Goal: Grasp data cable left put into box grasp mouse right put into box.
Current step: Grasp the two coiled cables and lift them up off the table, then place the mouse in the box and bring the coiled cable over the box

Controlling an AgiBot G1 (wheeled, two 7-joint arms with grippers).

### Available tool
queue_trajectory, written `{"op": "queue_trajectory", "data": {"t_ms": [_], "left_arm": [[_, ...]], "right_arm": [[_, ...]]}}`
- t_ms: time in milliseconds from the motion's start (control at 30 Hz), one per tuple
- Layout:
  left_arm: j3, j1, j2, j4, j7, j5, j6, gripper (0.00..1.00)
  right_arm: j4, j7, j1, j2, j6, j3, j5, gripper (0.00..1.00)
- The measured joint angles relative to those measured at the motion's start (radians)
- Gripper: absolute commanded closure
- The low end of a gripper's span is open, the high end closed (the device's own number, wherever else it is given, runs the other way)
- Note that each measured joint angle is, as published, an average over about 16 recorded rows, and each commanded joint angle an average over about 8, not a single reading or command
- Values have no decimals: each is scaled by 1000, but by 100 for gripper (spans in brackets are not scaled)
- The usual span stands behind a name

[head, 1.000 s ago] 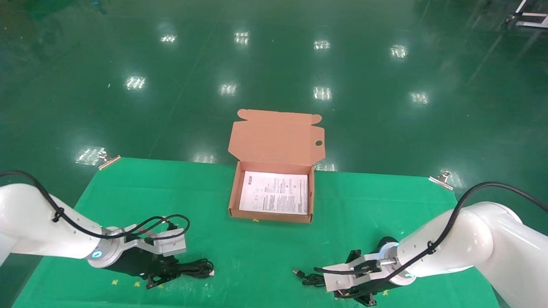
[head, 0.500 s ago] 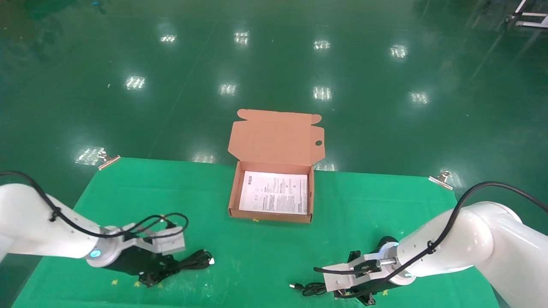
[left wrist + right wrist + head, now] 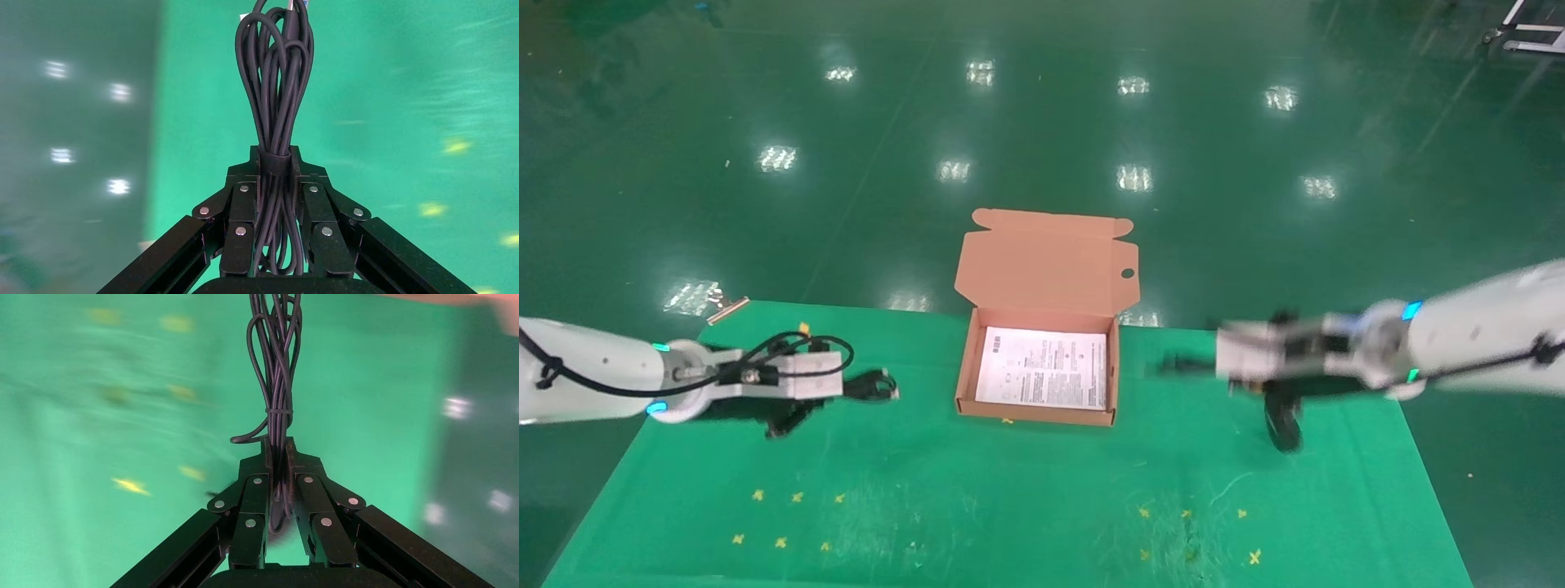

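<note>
Black and thin, the data cable (image 3: 273,104) sits as a long looped bundle pinched between the closed fingers of your left claw (image 3: 273,184), banded where the fingers meet it. From the head camera you see that left claw (image 3: 862,385) held above the green worktop (image 3: 1009,490), left of the box (image 3: 1039,408), with the data cable (image 3: 876,384) sticking out toward the box and clear of it.

Your right claw (image 3: 278,478) is clamped on the bunched cord (image 3: 276,367) of the mouse (image 3: 1285,425); you can see the strands run between its fingers. In the head view the right claw (image 3: 1185,364) hangs above the worktop on the box's right side, and the mouse dangles below the arm as a dark blurred shape.

Between the two claws the salmon-orange box stands open at the worktop's far edge, lid flap (image 3: 1046,265) upright, a white leaflet (image 3: 1044,367) flat on its floor. Small yellow marks (image 3: 789,523) dot the near worktop.
</note>
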Motion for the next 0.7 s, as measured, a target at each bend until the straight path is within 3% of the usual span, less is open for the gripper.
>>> {"op": "queue_trajectory", "data": {"t_ms": [133,300,700], "left_arm": [[-6,-2,-23,-135,-33,54,-55,100],[-20,-13,-22,-255,-77,115,-121,100],[-55,-74,59,-280,-142,209,-240,100]], "right_arm": [[22,24,63,-10,42,31,-17,100],[-24,-4,139,-79,115,66,-9,100],[-319,-245,280,-308,280,128,108,100]]}}
